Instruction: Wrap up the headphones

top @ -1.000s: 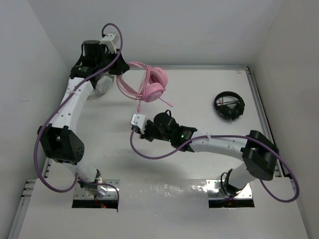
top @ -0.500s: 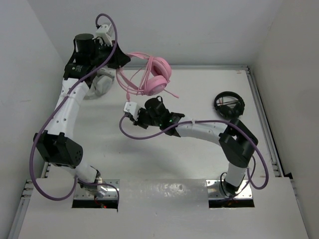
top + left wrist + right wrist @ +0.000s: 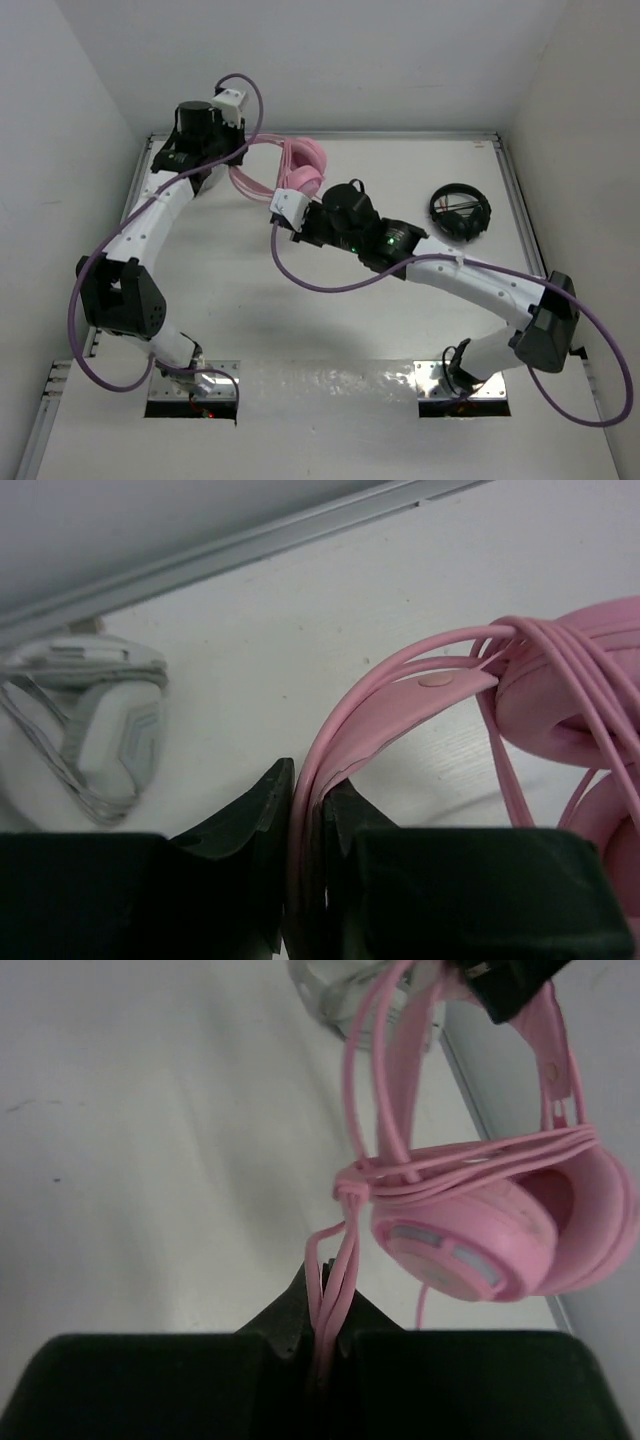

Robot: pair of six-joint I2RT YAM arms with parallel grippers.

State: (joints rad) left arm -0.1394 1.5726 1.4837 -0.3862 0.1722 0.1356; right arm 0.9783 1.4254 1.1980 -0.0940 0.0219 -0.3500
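3 views cover the scene. The top external camera sits high above and behind the arm bases, which lie at the bottom of its frame. From afar it looks down on the whole flat white tabletop [image 3: 330, 330]. The left wrist camera rides just behind the left gripper [image 3: 308, 785], at bottom centre, and faces low across the table toward the grey metal rail [image 3: 250, 545] along the back wall. The right wrist camera looks past the right gripper [image 3: 325, 1300], at bottom centre, equally close. All 3 share the pink over-ear headphones with padded earcups [image 3: 303, 165]. Both wrist views also share the grey-white headphones [image 3: 90, 720], at the left in one and at the top edge in the other.
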